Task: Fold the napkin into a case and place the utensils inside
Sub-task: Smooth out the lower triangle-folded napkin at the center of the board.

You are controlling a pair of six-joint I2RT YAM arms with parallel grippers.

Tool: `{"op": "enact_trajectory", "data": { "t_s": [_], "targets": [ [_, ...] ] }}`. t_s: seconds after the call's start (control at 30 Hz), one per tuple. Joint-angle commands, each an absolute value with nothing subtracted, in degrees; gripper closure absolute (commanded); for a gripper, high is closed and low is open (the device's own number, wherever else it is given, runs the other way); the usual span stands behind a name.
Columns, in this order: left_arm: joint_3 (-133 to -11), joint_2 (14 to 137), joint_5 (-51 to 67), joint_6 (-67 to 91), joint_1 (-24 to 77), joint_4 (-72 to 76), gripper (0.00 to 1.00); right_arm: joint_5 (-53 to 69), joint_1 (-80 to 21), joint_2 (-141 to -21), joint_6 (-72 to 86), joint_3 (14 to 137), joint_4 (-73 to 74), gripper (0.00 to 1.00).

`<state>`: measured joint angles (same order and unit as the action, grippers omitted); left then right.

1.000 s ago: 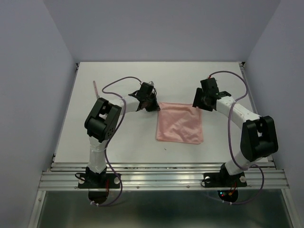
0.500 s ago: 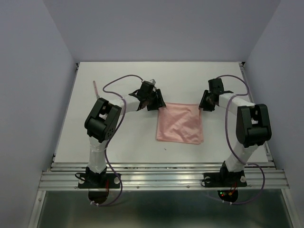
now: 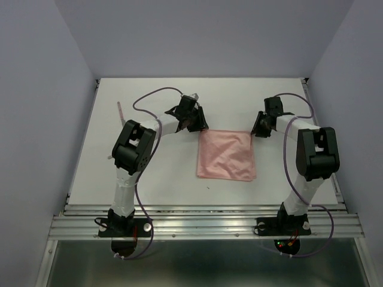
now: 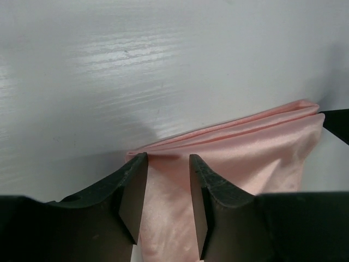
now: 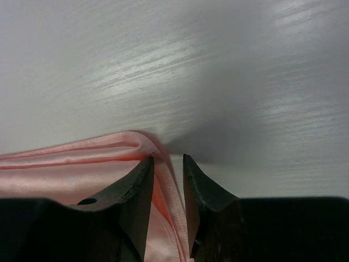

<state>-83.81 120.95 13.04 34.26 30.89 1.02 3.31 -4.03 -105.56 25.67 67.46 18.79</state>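
Observation:
The salmon-pink napkin lies flat as a rough square at the middle of the white table; its far edge shows doubled layers. My left gripper stands at its far left corner, jaws apart over the cloth. At the far right corner my right gripper holds its jaws a little apart astride the napkin's edge; one finger touches the cloth. A thin pinkish utensil lies far left. No case is in view.
Grey walls close in the table on three sides. A metal rail runs along the near edge by both arm bases. Purple cables loop over both arms.
The left gripper has opened and shifted slightly farther along the napkin's far left corner. The right forearm has swung in and its jaws have narrowed at the far right corner. The napkin stays put.

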Motion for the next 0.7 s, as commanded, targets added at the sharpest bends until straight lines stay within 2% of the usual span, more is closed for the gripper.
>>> {"op": "enact_trajectory", "data": {
  "t_s": [0.0, 0.27, 0.37, 0.4, 0.47, 0.5, 0.67],
  "targets": [
    [-86.57, 122.43, 13.01, 32.0, 30.59, -2.46, 0.55, 5.62, -3.87, -107.04, 25.05, 70.14, 16.7, 0.67],
    [-87.8, 124.01, 12.3, 30.85, 30.5, -4.13, 0.76, 6.15, -3.87, -109.25, 25.05, 70.31, 16.0, 0.7],
    [-87.8, 123.93, 11.95, 30.85, 30.41, -4.22, 0.87, 6.24, -3.87, -108.64, 25.31, 69.44, 15.12, 0.78],
    [-87.72, 123.75, 11.87, 30.85, 30.32, -4.22, 0.92, 6.15, -3.87, -108.37, 25.49, 69.17, 14.86, 0.87],
    [-87.54, 123.58, 11.6, 30.85, 30.15, -4.31, 1.0, 6.07, -3.87, -107.32, 25.84, 67.86, 13.8, 0.97],
    [-87.45, 123.49, 11.25, 30.85, 30.06, -4.39, 1.0, 5.8, -3.87, -106.97, 26.01, 67.33, 13.45, 0.99],
    [-85.52, 121.99, 10.55, 31.11, 29.36, -3.87, 1.0, 3.87, -3.87, -104.77, 27.86, 63.99, 11.87, 0.99]
  ]
}}
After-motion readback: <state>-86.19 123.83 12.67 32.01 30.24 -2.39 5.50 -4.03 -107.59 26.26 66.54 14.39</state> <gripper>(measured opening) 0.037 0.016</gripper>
